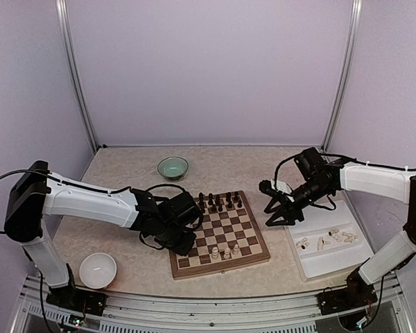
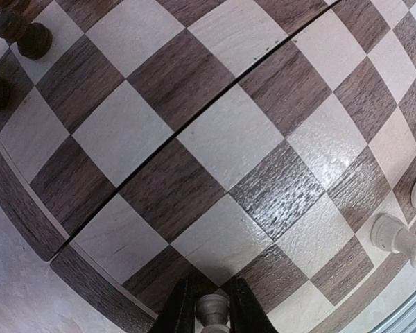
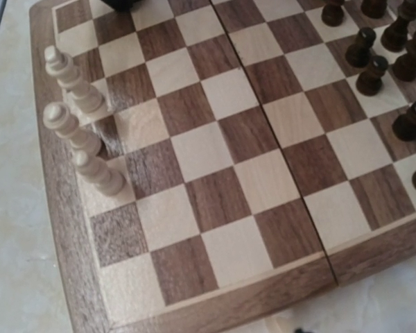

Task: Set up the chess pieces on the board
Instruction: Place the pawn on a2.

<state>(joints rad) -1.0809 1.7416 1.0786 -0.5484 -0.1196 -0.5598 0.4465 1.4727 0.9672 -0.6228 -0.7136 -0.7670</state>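
Note:
The board (image 1: 218, 234) lies at the table's middle. Three cream chess pieces (image 1: 226, 251) stand on its near row, and dark pieces (image 1: 218, 202) on the far rows. My left gripper (image 1: 186, 239) is over the board's near left corner, shut on a cream piece (image 2: 213, 309) just above the squares (image 2: 215, 139). My right gripper (image 1: 281, 216) hovers between the board's right edge and the tray. Its wrist view shows the board (image 3: 215, 187) and three cream pieces (image 3: 76, 132). Only a dark tip and a cream bit (image 3: 280, 323) show at the bottom edge.
A white tray (image 1: 317, 263) at the right holds several loose cream pieces (image 1: 324, 241). A green bowl (image 1: 172, 166) sits behind the board. A white bowl (image 1: 98, 269) sits near the front left. Frame posts stand at the back corners.

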